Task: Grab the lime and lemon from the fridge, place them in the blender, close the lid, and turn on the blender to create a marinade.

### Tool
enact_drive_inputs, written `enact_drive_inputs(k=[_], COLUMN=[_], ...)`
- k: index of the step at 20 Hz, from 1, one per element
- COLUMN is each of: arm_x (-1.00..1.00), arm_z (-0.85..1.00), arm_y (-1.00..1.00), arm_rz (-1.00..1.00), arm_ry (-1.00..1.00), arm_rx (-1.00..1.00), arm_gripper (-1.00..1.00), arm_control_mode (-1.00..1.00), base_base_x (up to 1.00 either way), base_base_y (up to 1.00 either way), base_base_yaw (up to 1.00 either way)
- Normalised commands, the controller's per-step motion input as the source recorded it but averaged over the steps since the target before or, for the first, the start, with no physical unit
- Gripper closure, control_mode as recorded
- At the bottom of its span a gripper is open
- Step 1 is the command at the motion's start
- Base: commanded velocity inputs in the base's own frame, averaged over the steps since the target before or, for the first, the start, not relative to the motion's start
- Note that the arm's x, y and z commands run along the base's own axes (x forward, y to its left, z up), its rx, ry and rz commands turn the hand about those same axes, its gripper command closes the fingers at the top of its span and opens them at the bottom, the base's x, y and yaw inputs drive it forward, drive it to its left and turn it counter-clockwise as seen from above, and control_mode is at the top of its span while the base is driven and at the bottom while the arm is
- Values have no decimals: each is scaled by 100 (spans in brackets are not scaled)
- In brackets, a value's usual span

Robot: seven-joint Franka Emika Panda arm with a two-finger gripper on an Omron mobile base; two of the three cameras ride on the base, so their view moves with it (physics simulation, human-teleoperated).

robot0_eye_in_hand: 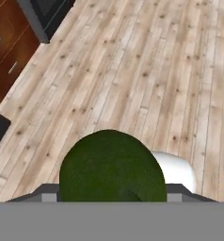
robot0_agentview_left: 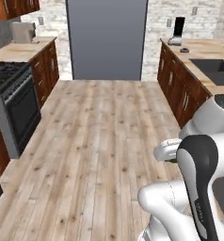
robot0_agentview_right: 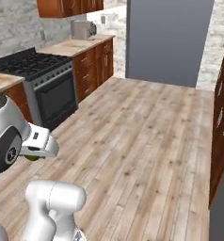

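Note:
A dark green round lime [robot0_eye_in_hand: 111, 168] fills the bottom of the hand view, held over the wooden floor, and my gripper [robot0_eye_in_hand: 111, 190] is shut on it. A sliver of the lime [robot0_agentview_left: 172, 161] shows under my white hand [robot0_agentview_left: 166, 149] in the left base view, and the lime [robot0_agentview_right: 33, 157] peeks out again in the right base view. A tall grey door [robot0_agentview_left: 107, 40] stands shut at the far end of the kitchen. The black-jar blender [robot0_agentview_left: 179, 29] stands on the far right counter, with the small dark lid [robot0_agentview_left: 184, 50] lying just in front of it. The lemon is out of view.
A black stove with an oven [robot0_agentview_left: 12, 96] lines the left side, with a toaster [robot0_agentview_left: 23, 32] on the counter beyond it. On the right, brown cabinets [robot0_agentview_left: 180, 87] carry a counter with a dark sink [robot0_agentview_left: 216, 69]. A wide wooden floor [robot0_agentview_left: 104, 136] runs between them.

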Motion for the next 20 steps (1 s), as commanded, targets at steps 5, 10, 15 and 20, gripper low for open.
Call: enact_drive_inputs(k=[5, 10, 15, 20], arm_x=[0, 0, 0, 0], arm_z=[0, 0, 0, 0], arm_y=[0, 0, 0, 0], arm_rz=[0, 0, 0, 0], arm_ry=[0, 0, 0, 0], arm_rx=[0, 0, 0, 0], arm_gripper=[100, 100, 100, 100], arm_control_mode=[100, 100, 100, 100], base_base_x=[27, 91, 100, 100], base_base_y=[-2, 21, 54, 86], base_base_yaw=[-67, -56, -48, -43])
